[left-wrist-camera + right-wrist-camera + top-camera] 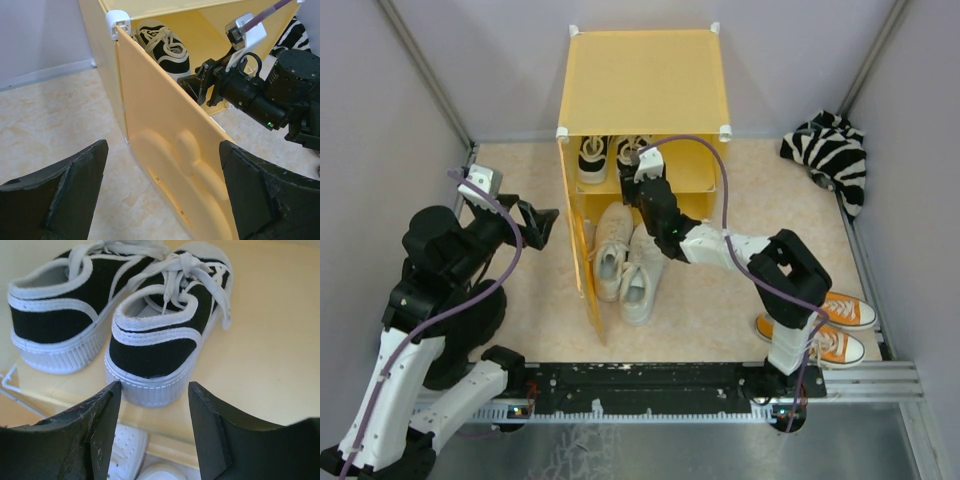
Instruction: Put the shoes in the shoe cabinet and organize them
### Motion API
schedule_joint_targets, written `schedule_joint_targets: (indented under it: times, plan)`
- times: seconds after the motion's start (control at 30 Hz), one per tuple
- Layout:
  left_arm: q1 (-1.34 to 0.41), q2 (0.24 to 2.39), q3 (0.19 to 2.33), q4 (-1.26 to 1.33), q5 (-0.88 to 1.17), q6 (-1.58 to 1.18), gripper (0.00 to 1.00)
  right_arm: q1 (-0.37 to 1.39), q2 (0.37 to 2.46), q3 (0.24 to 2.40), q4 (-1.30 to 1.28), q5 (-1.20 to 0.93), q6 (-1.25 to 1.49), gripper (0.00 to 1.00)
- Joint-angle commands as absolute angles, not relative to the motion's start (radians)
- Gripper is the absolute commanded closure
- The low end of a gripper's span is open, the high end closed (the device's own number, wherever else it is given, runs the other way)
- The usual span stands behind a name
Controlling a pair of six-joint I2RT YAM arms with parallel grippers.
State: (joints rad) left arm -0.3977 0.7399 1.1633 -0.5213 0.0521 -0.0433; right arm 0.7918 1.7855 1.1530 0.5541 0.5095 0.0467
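Note:
The yellow-orange shoe cabinet (640, 80) stands at the back with its door (170, 145) swung open to the left. Both black shoes (592, 158) sit side by side on the inner shelf (255, 360), heels toward me. My right gripper (155, 402) is open, empty and just behind the heel of the right-hand black shoe (157, 347), not touching it. The off-white pair (625, 260) lies in front of the lower opening. The orange pair (840, 325) lies on the floor at the right. My left gripper (162, 192) is open and empty, facing the door's outer side.
A zebra-striped fabric bundle (832, 155) lies at the back right. Grey walls enclose the floor on three sides. The right arm (760, 255) stretches across the floor in front of the cabinet. A metal rail (720, 378) runs along the near edge.

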Motion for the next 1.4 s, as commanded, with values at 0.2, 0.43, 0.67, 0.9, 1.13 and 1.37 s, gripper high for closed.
schedule_joint_targets:
  times: [0.2,0.43,0.67,0.9,1.13,1.37]
  plan:
    - [-0.403,0.738,1.157,-0.523,0.039,-0.025,0.02,0.77,1.93,1.373,0.661,0.489,0.048,0.44]
    - [-0.406,0.737,1.147,-0.519,0.034,-0.02,0.02,0.725,1.99,1.41,0.67,0.484,0.046,0.44]
    - [-0.409,0.751,1.146,-0.512,0.034,-0.018,0.02,0.693,2.03,1.446,0.678,0.413,0.057,0.44]
    - [-0.41,0.753,1.15,-0.516,0.031,-0.017,0.02,0.693,2.078,1.534,0.638,0.299,0.104,0.46]
    - [-0.41,0.748,1.153,-0.523,0.024,-0.017,0.02,0.712,2.068,1.522,0.639,0.271,0.096,0.46]
    - [-0.409,0.748,1.163,-0.522,0.033,-0.024,0.01,0.736,1.869,1.333,0.677,0.329,0.094,0.41]
